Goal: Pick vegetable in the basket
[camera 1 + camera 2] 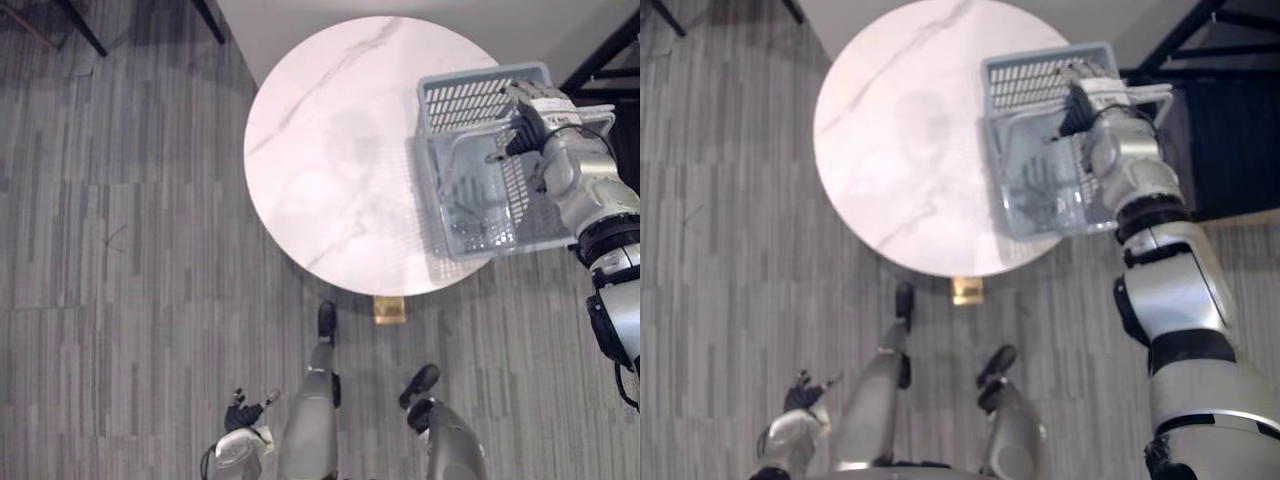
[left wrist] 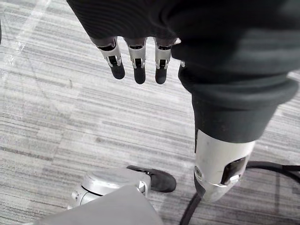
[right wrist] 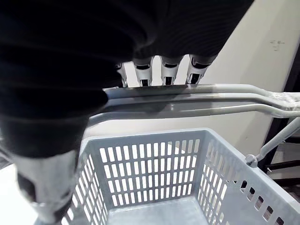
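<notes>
Grey basket point(image 1: 468, 100), long axis pointing away from robot; right robot hand point(image 1: 530, 120) is open at its handle point(image 3: 187, 101).

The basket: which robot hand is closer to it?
Right. The right hand is open at the handle of the grey basket over the round table; the left hand hangs open by the robot's body, far from it.

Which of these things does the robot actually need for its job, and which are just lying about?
Part of the job:
- grey basket, at the table's right edge
- its handle
- right hand, fingers spread open at that handle

Just there:
- round white table, bearing the basket
- left hand, idle, hanging over the floor
- dark furniture legs beyond the table
</notes>
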Motion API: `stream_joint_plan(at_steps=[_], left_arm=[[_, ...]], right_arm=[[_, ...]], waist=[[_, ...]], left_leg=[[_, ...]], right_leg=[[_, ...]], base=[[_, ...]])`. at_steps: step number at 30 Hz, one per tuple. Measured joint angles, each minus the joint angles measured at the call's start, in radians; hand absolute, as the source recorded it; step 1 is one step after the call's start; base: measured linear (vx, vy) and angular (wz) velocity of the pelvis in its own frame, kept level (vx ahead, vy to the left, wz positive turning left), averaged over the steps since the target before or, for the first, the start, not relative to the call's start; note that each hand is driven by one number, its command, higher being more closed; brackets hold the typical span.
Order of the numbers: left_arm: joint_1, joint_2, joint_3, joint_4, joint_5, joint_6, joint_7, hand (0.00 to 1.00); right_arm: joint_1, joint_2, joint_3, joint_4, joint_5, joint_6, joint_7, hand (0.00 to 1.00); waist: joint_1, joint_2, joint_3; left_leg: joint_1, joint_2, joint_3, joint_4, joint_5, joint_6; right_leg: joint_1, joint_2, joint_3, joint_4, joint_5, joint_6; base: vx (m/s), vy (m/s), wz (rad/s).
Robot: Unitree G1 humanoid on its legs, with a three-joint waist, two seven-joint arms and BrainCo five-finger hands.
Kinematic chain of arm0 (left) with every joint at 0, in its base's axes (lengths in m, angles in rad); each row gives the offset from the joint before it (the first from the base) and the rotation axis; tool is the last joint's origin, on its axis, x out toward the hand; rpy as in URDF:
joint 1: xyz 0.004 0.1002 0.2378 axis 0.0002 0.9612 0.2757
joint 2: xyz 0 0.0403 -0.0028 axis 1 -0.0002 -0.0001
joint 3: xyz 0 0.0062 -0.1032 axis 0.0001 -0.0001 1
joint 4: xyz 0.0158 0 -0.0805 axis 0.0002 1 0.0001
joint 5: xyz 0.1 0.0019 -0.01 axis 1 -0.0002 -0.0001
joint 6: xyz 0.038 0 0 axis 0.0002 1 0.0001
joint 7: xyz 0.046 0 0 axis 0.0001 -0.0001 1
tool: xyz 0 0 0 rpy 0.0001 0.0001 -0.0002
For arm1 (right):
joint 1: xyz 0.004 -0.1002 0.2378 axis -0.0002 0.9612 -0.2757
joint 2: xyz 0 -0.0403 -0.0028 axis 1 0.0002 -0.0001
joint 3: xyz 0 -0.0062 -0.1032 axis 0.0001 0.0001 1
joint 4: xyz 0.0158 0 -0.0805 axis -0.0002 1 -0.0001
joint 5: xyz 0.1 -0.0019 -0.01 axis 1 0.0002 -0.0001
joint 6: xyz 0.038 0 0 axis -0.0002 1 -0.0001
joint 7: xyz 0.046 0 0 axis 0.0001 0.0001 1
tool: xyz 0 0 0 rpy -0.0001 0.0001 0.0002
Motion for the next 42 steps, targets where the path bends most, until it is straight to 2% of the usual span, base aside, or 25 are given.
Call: stream_joint_plan(at_steps=[3, 4, 17, 22, 27, 35, 39, 41, 42], left_arm=[[0.0, 0.003, 0.0, -0.002, 0.0, 0.0, 0.0, 0.0], [0.0, 0.003, 0.0, -0.002, 0.0, 0.0, 0.0, 0.0], [-0.001, 0.008, -0.012, -0.011, 0.0, 0.0, 0.003, 0.0], [-0.001, 0.007, -0.022, -0.01, 0.0, 0.0, 0.004, 0.0], [-0.001, 0.007, -0.023, -0.01, 0.002, 0.005, 0.004, 0.0], [-0.001, 0.007, -0.016, -0.009, 0.02, 0.025, 0.003, 0.0], [-0.004, 0.005, 0.021, 0.003, 0.061, 0.045, 0.0, 0.0], [-0.004, 0.008, 0.047, 0.004, 0.084, 0.054, -0.004, 0.0], [-0.004, 0.013, 0.063, 0.009, 0.099, 0.064, -0.009, 0.0]], right_arm=[[-0.004, -0.001, -0.033, 0.014, 0.0, 0.009, -0.002, 0.0], [-0.004, -0.003, -0.033, 0.014, 0.0, 0.011, -0.003, 1.0], [0.0, -0.005, -0.085, 0.036, 0.0, 0.018, -0.021, 1.0], [0.024, -0.005, -0.096, 0.042, -0.04, 0.023, -0.038, 1.0], [0.044, -0.005, -0.087, 0.043, -0.043, 0.023, -0.039, 1.0], [0.083, -0.003, -0.013, 0.025, -0.04, 0.012, 0.014, 1.0], [0.158, -0.004, 0.094, -0.157, -0.037, -0.006, 0.076, 1.0], [0.194, -0.005, 0.14, -0.282, -0.025, -0.028, 0.104, 1.0], [0.224, -0.006, 0.17, -0.373, -0.004, -0.044, 0.121, 1.0]], waist=[[-0.001, 0.0, 0.0], [-0.001, 0.0, 0.0], [0.003, 0.013, 0.007], [0.014, 0.024, 0.013], [0.023, 0.025, 0.013], [0.026, 0.023, 0.012], [0.019, 0.013, 0.007], [0.005, -0.003, -0.007], [-0.008, -0.019, -0.02]], left_leg=[[-0.001, -0.008, -0.001, 0.0, 0.0, 0.0], [-0.001, -0.008, -0.001, 0.0, 0.0, 0.0], [-0.018, -0.015, -0.003, 0.002, 0.0, 0.0], [-0.006, -0.015, -0.004, 0.001, -0.001, -0.001], [0.003, -0.014, -0.007, 0.001, -0.006, -0.008], [0.062, -0.011, 0.006, 0.001, -0.007, -0.008], [0.132, 0.001, 0.046, 0.0, -0.021, -0.017], [0.149, 0.012, 0.066, -0.002, -0.027, -0.019], [0.157, 0.019, 0.084, -0.002, -0.03, -0.023]], right_leg=[[0.0, -0.005, 0.0, 0.0, 0.0, 0.0], [0.0, -0.005, 0.0, 0.0, 0.0, 0.0], [-0.017, -0.01, 0.008, -0.001, 0.0, 0.0], [-0.005, -0.01, 0.009, -0.001, -0.001, 0.0], [0.004, -0.01, 0.009, 0.0, -0.001, 0.0], [0.056, -0.011, 0.023, -0.003, -0.005, 0.004], [0.103, -0.001, 0.065, -0.019, -0.004, 0.004], [0.106, 0.01, 0.087, -0.023, -0.004, 0.004], [0.105, 0.017, 0.1, -0.027, -0.004, 0.004]], base=[[0.0, 0.001, 0.01], [0.0, 0.0, 0.0], [0.0, 0.0, 0.0], [0.0, 0.0, 0.0], [0.0, 0.0, 0.0], [0.0, -0.025, -0.02], [-0.02, -0.041, -0.26], [-0.02, -0.056, -0.35], [0.0, -0.042, -0.31]])
